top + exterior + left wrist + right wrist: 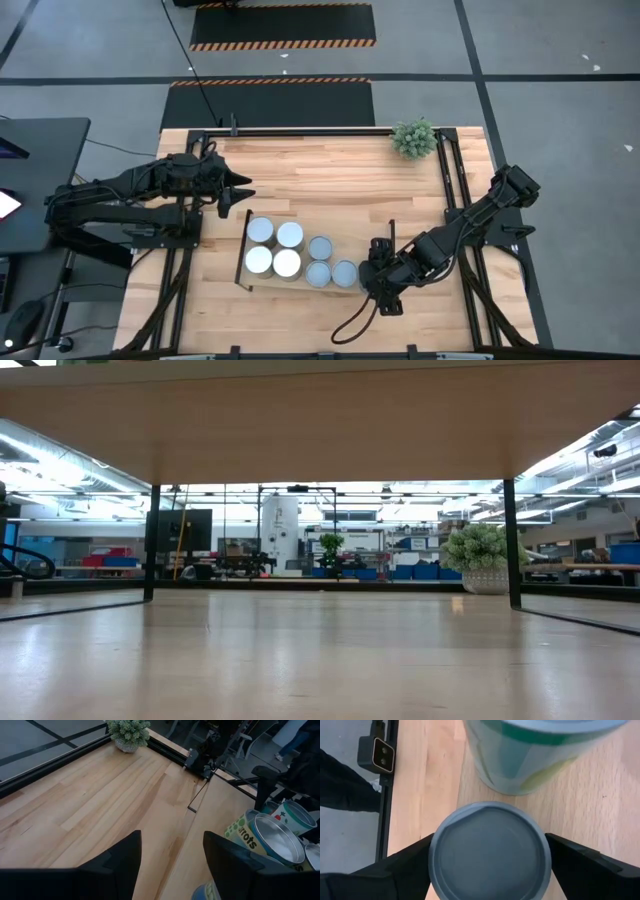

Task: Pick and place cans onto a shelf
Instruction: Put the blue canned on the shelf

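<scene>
On the left side of the table: the left gripper hangs over bare wood just beyond the shelf's far left corner, fingers parted, nothing between them; this arm looks to be waiting.
Left gripper's outlook: in its wrist view the parted fingers frame empty tabletop, with a carrot-labelled can off to one side.
Shelf: the light-wood shelf lies flat near the table's front middle, with a black rail at each short end.
Pale cans: four whitish-silver cans stand in a tight square on the shelf's left half.
Bluish cans: three smaller bluish-grey cans sit to the right of them, close together; the rightmost is nearest the right arm.
Right gripper: the right gripper is down at the shelf's right end, jaws spread wide on either side of a grey-topped can.
Grip state: no gaps show between the fingers and the can's sides, so it may still be clamped.
Step in hand: likely the release of the last can placed on the shelf.
Next move: probably to lift or back the right gripper straight away without nudging that can or its close neighbours.
Far right: a small green plant stands at the table's far corner, well apart from the work.
</scene>
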